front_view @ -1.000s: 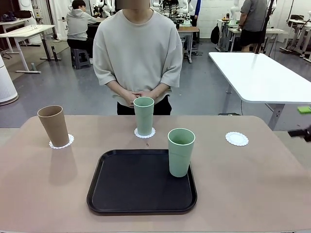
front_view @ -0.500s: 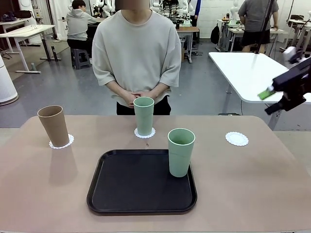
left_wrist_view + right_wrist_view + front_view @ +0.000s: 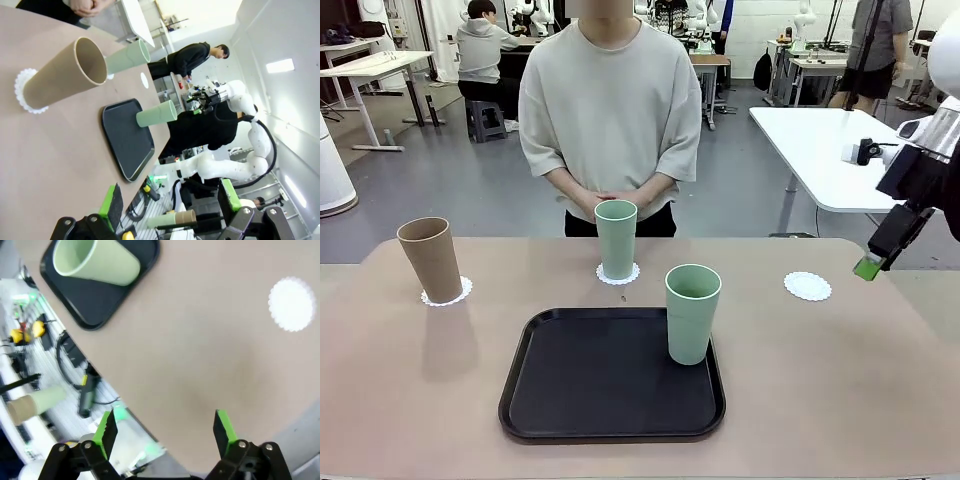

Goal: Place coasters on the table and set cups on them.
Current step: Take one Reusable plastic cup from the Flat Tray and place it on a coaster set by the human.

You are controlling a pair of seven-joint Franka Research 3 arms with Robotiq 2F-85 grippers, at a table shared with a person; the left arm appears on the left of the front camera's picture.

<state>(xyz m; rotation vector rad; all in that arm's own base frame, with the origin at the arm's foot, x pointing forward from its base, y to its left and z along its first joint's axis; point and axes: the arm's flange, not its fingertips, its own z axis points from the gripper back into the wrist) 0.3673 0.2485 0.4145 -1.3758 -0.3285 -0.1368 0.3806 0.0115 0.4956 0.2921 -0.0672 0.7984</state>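
The left gripper [image 3: 170, 196] is seen with jaws spread, empty. On the tabletop [image 3: 820, 380], the brown cup [image 3: 430, 258] is set on the left coaster [image 3: 463, 291] and the far mint cup [image 3: 616, 238] on the middle coaster [image 3: 632, 274]. The near mint cup [image 3: 692, 312] is kept on the black tray [image 3: 590, 385]. The right coaster [image 3: 807, 286] is left bare. Over the right edge, the right gripper [image 3: 165, 425] is held with jaws spread, empty.

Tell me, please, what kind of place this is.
Probably a robotics lab. A robot's right gripper hangs by the beige table, a white work table stands behind, and a seated person works at a bench farther back.
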